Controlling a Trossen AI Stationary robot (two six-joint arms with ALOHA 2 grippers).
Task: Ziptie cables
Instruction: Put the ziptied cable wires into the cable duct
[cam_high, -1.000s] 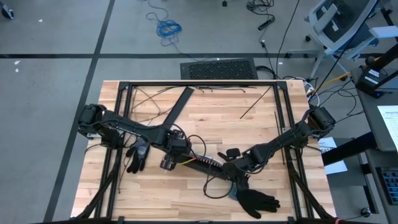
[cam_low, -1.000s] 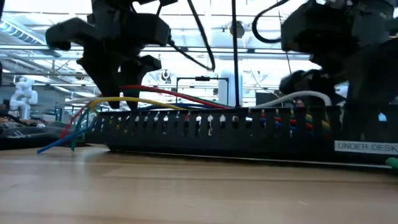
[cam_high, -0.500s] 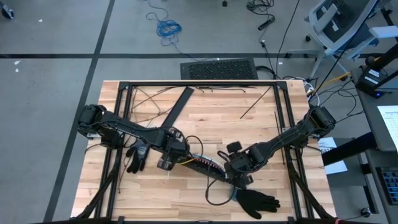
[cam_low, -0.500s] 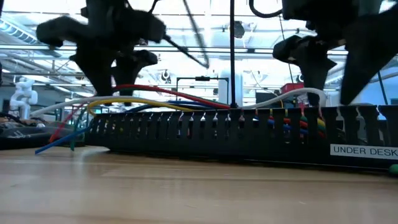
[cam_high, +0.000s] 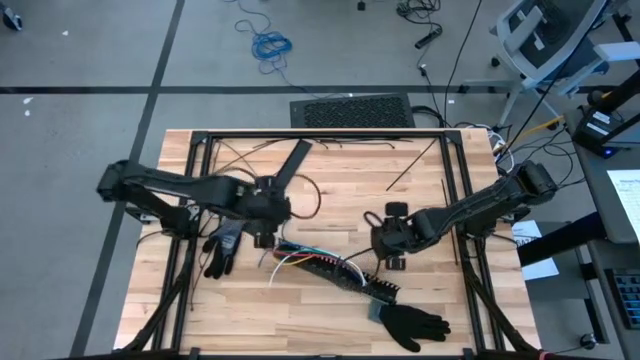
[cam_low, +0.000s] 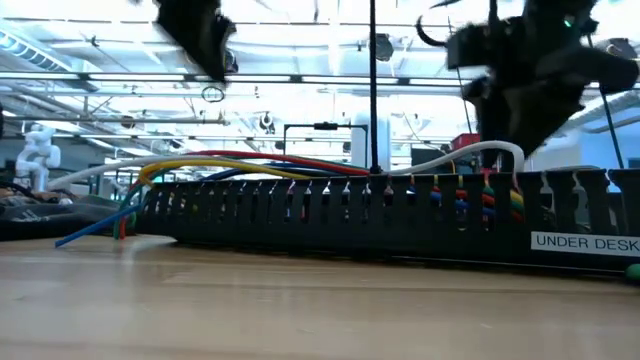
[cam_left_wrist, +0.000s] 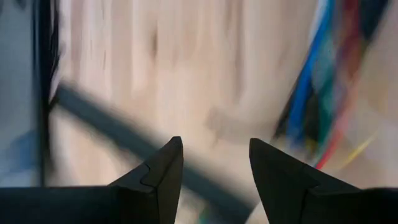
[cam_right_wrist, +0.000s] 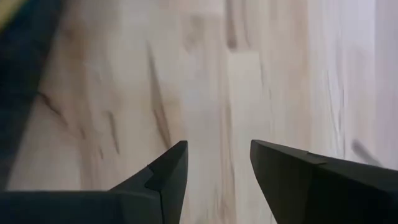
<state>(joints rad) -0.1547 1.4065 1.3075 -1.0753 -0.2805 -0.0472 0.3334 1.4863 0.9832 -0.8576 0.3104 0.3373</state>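
Now | cables (cam_high: 300, 258) lying along slotted black strip (cam_high: 340, 270) on desk (cam_high: 330, 190) | left gripper (cam_high: 263, 238) spread, empty, above cable ends | right gripper (cam_high: 391, 260) spread, empty, beside strip.

Left gripper (cam_left_wrist: 211, 177) and right gripper (cam_right_wrist: 214, 177), both parted, empty.

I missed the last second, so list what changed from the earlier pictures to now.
Both arms lifted away from the cables in the black slotted strip: left end effector and right end effector back from the strip, both open and empty. Cables, strip and black gloves stayed.
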